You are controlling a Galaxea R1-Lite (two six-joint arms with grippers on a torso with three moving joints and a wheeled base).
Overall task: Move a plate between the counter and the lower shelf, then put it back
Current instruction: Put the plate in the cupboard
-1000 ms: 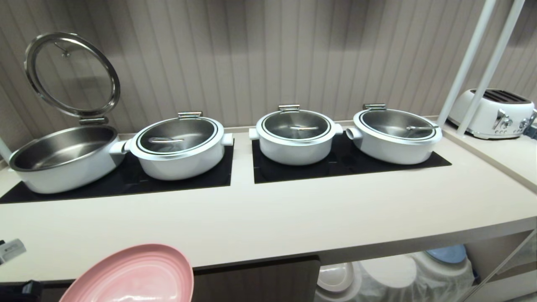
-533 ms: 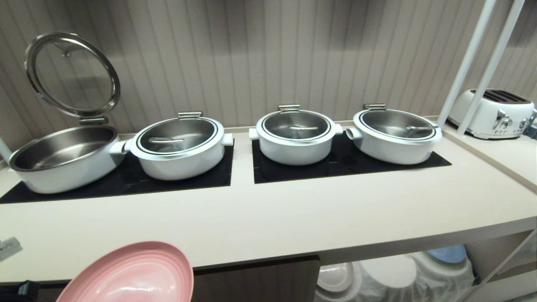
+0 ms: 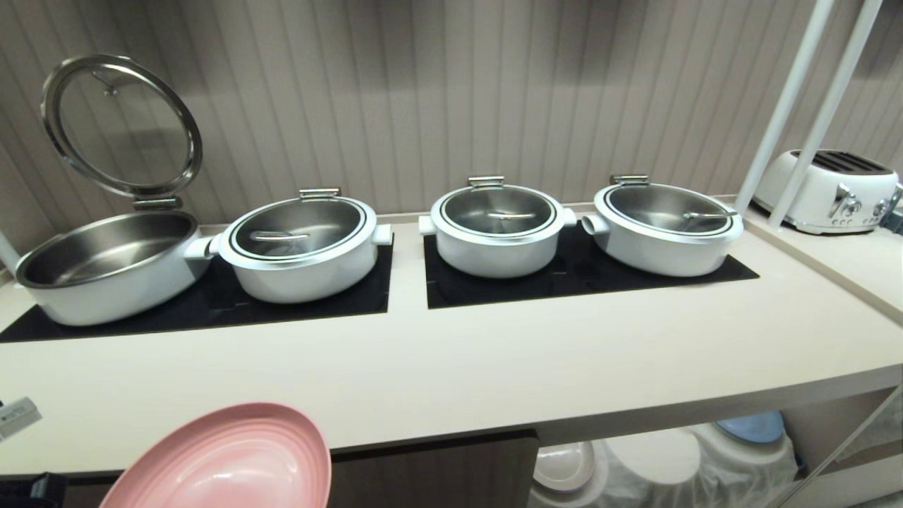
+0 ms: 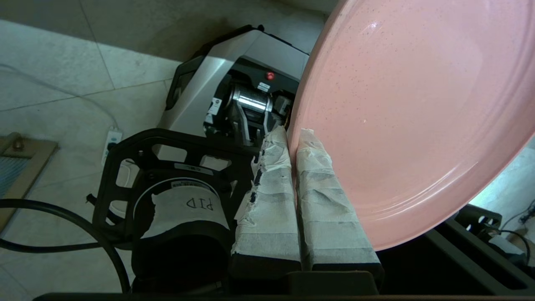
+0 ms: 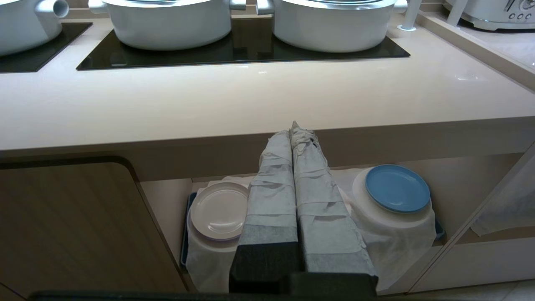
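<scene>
Four white pots [image 3: 497, 229] sit in a row on the black hob panels [image 3: 578, 271] across the upper half of the head view, the leftmost with its glass lid [image 3: 120, 125] tipped up. At the lower left of that frame the pink plate [image 3: 226, 462] is held up in front of the counter [image 3: 451, 374], its far rim overlapping the counter's front edge. The left gripper [image 4: 293, 134] has its tape-wrapped jaws pinched shut on the plate's rim, with the plate tilted up on edge over the robot's base in the left wrist view. The right gripper [image 5: 294, 129] hangs before the counter's front edge at the centre of its own view, jaws pressed together and holding nothing. Below it the lower shelf [image 5: 459, 184] shows a cream plate [image 5: 219, 210] and a blue plate [image 5: 397, 188], each on a mound of white cloth [image 5: 393, 238]. A white toaster [image 3: 829, 189] stands at the far right of the head view.
</scene>
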